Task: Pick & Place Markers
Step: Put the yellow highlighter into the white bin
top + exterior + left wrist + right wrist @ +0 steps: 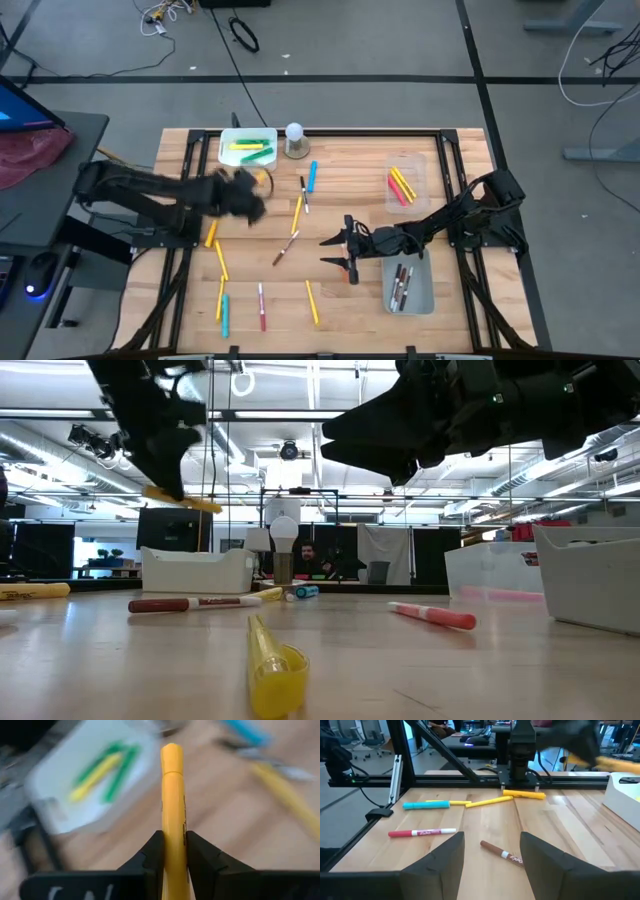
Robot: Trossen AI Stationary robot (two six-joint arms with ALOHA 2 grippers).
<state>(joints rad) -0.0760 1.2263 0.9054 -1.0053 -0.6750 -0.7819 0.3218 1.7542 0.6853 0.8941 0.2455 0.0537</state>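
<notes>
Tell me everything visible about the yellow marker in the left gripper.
The yellow marker is a slim, smooth stick that looks plastic, with a rounded cap seamed off at its far end. The left gripper is shut on its barrel, one finger at each side, and holds it in the air near the white bin containing green and yellow markers. Only the fingers touch it.

The wooden counter (pixel 350 170) carries loose markers (pixel 297 214) scattered from its centre down toward 7 o'clock. At 11 o'clock sits a white bin (pixel 247 147) with a ball-topped round object (pixel 295 140) just beside it. At 2 o'clock rests a clear tray (pixel 408 182), and at 4 o'clock a grey tray (pixel 408 282).
</notes>
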